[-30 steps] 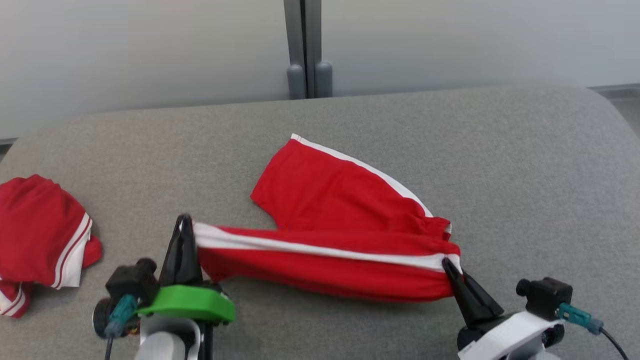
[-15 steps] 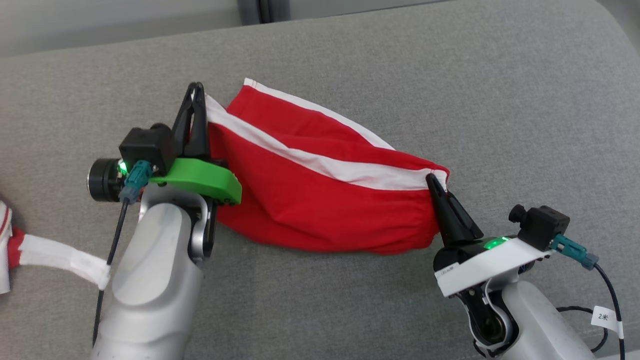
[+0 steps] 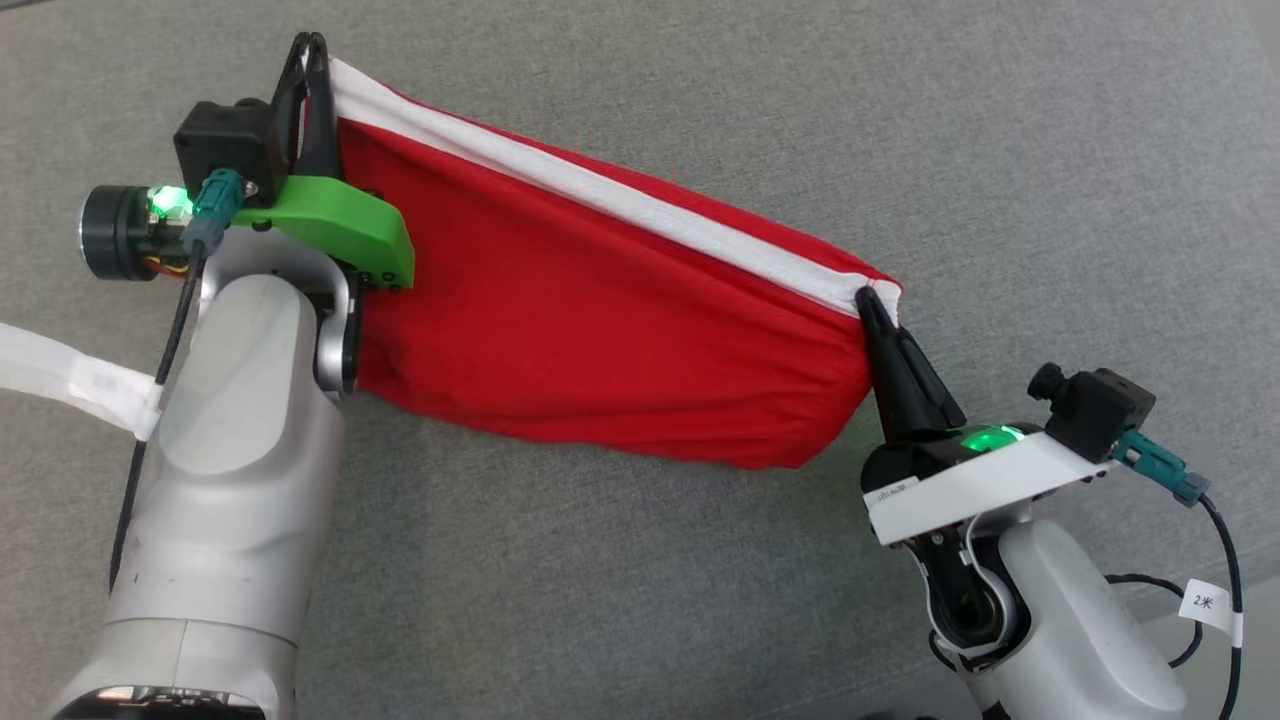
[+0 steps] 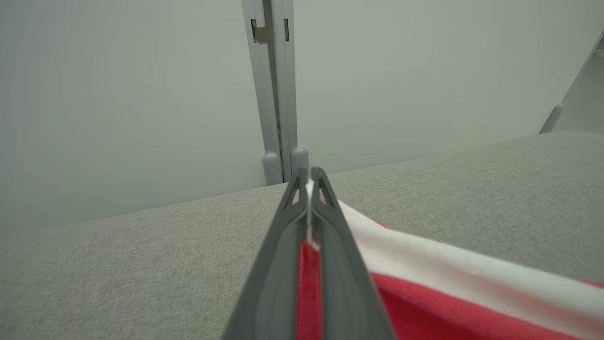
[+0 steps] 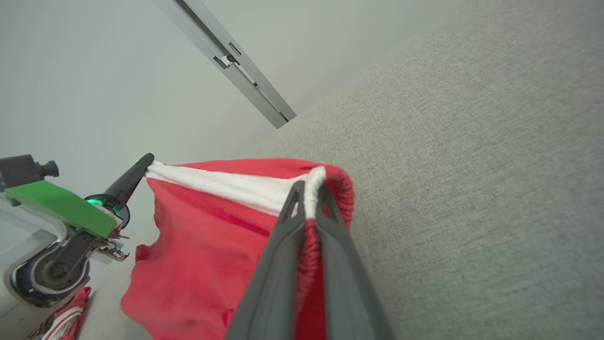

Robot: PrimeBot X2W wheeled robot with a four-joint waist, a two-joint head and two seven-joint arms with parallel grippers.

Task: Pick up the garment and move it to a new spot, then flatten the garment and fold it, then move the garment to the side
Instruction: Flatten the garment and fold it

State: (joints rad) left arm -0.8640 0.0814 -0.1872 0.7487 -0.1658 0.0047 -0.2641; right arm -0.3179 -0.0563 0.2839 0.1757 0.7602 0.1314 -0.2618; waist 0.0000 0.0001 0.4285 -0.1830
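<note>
From my head, I am looking down at the red garment [image 3: 600, 320] with its white stripe. It is hanging stretched out between my two claws over the grey tabletop [image 3: 700, 580]. My left claw [image 3: 308, 45] is pinching one top corner at the far left, with the two fingers pressed tight together. My right claw [image 3: 868, 298] is pinching the other top corner, lower down on the right, and it is squeezed tight too. The white stripe is running along the top edge from one claw to the other. I cannot tell if the bottom edge is touching the tabletop. From my left wrist, my two dark fingers are closing on the white edge, with red cloth showing between them. Behind them a pale wall [image 4: 118, 94] and a grey post [image 4: 278, 94] are standing past the tabletop's far edge. From my right wrist, my fingers are gripping the bunched, stretchy corner of the garment. The cloth is drooping down in folds toward my left claw. Another red and white cloth [image 5: 66, 316] is lying at the bottom left corner.
</note>
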